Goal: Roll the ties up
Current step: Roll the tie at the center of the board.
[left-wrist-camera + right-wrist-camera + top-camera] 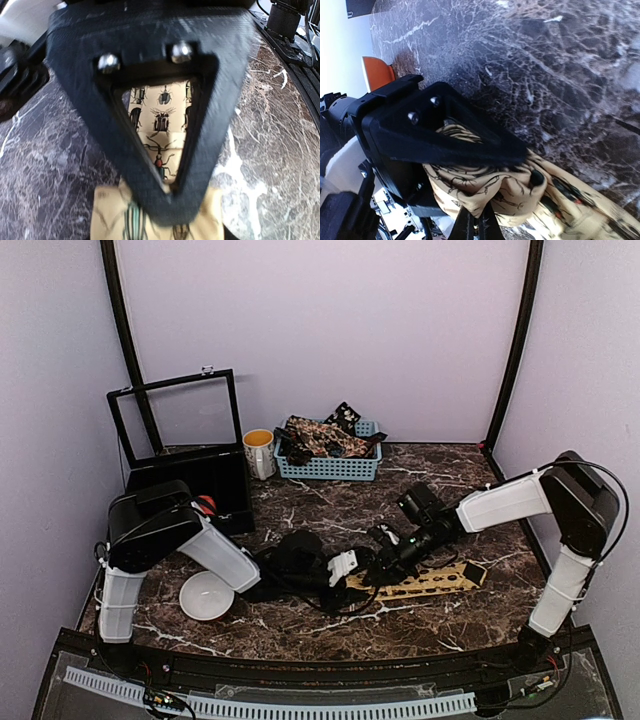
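Note:
A mustard-tan tie (430,582) printed with dark beetles lies as a flat strip on the marble table (300,625), front centre. Its left end is gathered where both grippers meet. My left gripper (350,573) is down on that end. In the left wrist view its black fingers (172,205) press over folded layers of the tie (160,145). My right gripper (385,560) comes in from the right and is shut on a bunched fold of the tie (485,187), held under its fingers (517,152). Dark ties (322,435) with pale prints lie heaped in the basket.
A pale blue basket (330,468) stands at the back centre with a white mug (259,452) to its left. A black case (200,480) with its lid raised is at the back left. A white bowl (207,596) sits under the left arm.

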`<control>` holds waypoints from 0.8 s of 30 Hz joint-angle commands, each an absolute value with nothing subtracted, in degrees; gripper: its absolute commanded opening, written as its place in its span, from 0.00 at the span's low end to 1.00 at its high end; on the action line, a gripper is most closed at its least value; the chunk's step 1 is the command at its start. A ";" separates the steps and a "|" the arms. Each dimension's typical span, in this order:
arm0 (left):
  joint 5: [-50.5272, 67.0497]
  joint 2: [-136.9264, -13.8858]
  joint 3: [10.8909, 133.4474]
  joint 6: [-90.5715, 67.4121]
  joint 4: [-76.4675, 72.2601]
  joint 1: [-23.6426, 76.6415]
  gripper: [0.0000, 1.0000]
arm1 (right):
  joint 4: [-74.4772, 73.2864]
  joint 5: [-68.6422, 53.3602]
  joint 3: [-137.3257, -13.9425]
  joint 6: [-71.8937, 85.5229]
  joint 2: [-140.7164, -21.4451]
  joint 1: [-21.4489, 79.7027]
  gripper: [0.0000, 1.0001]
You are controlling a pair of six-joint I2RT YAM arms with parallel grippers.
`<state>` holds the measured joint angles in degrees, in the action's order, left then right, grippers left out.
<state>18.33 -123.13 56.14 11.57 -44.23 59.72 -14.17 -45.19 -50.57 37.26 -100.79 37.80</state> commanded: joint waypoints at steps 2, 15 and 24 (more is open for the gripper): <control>17.34 -121.70 52.03 12.30 -37.90 58.99 0.49 | -17.51 -41.33 -48.05 35.78 -98.77 35.67 0.00; 18.99 -119.42 48.84 11.88 -47.90 58.95 0.83 | -16.62 -38.05 -41.76 31.71 -102.23 31.77 0.00; 19.63 -123.60 53.82 11.70 -51.94 60.12 0.87 | -17.90 -35.50 -40.71 31.44 -104.45 30.10 0.00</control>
<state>18.63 -121.51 50.87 11.40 -50.06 59.64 -13.26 -46.70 -43.16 31.97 -100.53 30.96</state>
